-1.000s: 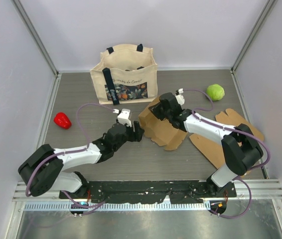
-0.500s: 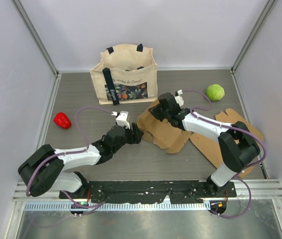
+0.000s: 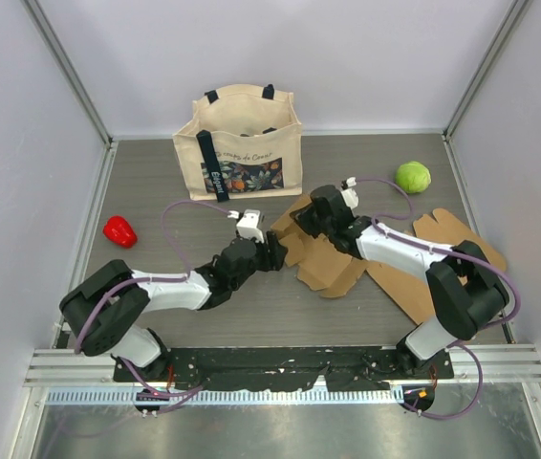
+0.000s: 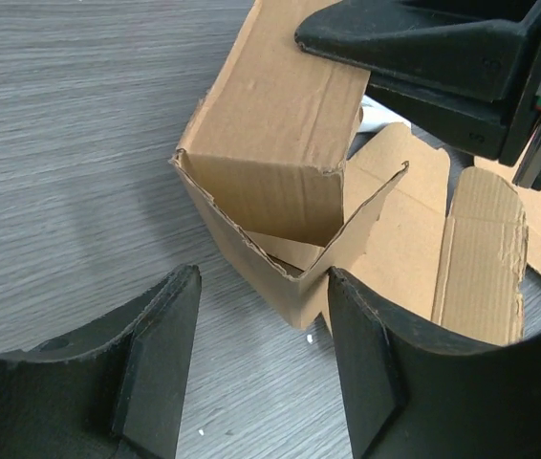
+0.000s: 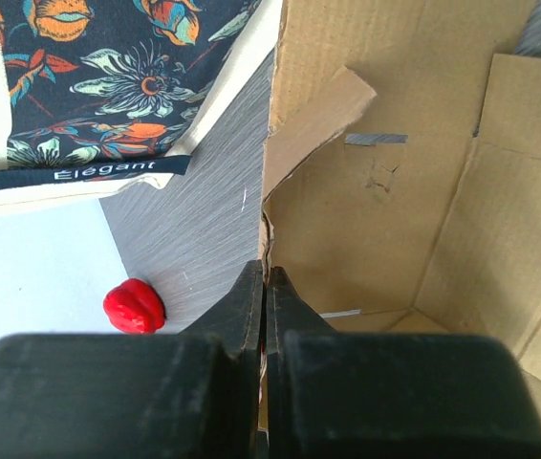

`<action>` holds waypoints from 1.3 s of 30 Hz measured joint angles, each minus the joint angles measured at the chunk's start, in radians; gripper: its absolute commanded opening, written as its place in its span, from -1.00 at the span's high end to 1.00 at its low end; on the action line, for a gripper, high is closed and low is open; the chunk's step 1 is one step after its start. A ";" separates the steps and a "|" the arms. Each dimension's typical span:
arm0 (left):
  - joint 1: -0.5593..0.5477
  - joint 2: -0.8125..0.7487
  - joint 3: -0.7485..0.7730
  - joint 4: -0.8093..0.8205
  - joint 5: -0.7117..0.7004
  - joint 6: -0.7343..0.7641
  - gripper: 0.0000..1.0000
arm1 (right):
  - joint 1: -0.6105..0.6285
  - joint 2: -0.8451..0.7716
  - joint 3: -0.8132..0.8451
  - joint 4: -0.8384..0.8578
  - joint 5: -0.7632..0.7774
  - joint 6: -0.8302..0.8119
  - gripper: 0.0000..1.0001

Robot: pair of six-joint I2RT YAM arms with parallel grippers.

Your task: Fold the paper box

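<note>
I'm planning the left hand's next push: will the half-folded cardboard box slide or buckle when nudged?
The cardboard box would probably buckle before resisting, given its thin walls and ragged, creased edges. It looks light, so it would likely slide, though the right hand pinching one wall should steady it.

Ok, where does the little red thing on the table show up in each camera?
Top external: the red object lies at the left, near the table's left edge.
Left wrist: not in it.
Right wrist: lower left, below the tote bag.
Shared landmark: the cardboard box shows in all three.
</note>
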 measured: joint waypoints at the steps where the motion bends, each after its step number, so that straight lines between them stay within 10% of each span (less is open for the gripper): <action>1: -0.011 0.008 0.006 0.004 -0.020 0.002 -0.12 | 0.000 -0.016 -0.021 0.018 0.005 -0.010 0.99; 23: -0.181 0.126 0.097 -0.019 -0.408 0.052 -0.12 | 0.025 -0.193 -0.421 0.539 0.084 0.048 0.99; 39: -0.192 0.212 0.103 0.071 -0.550 0.157 -0.30 | 0.044 -0.061 -0.262 0.380 0.096 0.137 0.99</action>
